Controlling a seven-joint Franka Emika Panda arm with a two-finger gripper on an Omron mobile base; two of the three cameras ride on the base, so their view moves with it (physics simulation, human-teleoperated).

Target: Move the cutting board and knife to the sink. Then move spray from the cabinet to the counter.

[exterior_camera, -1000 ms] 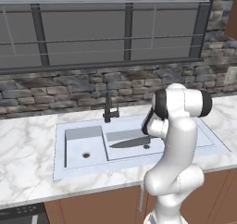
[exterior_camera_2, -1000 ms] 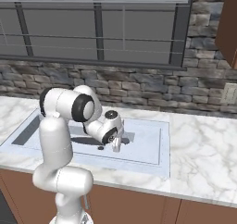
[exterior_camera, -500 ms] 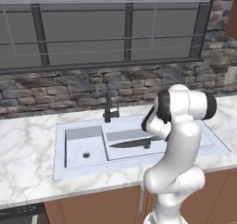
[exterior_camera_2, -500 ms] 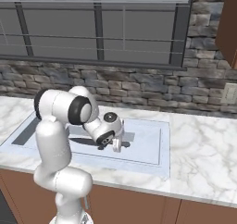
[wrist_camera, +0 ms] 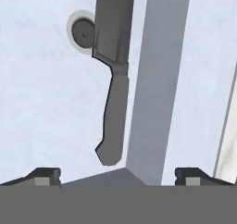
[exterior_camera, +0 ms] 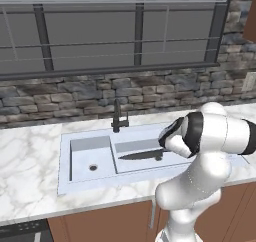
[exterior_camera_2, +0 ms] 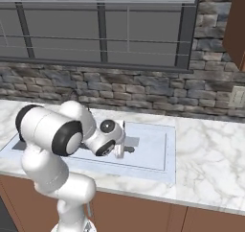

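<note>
Hovering over the sink point(exterior_camera: 90, 151), we see our claw point(wrist_camera: 118, 174) released, jaws spread wide; the knife point(wrist_camera: 113, 79) lies free on the basin floor just ahead of the fingertips

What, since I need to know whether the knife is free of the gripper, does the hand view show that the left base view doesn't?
Hand view: the gripper is open, its fingertips wide apart with nothing between them, looking down at the knife. A round drain sits beside the blade.
Left base view: the black faucet, the marble counter and the stone wall.
Both: the knife lying flat in the sink, with no finger on it.
</note>
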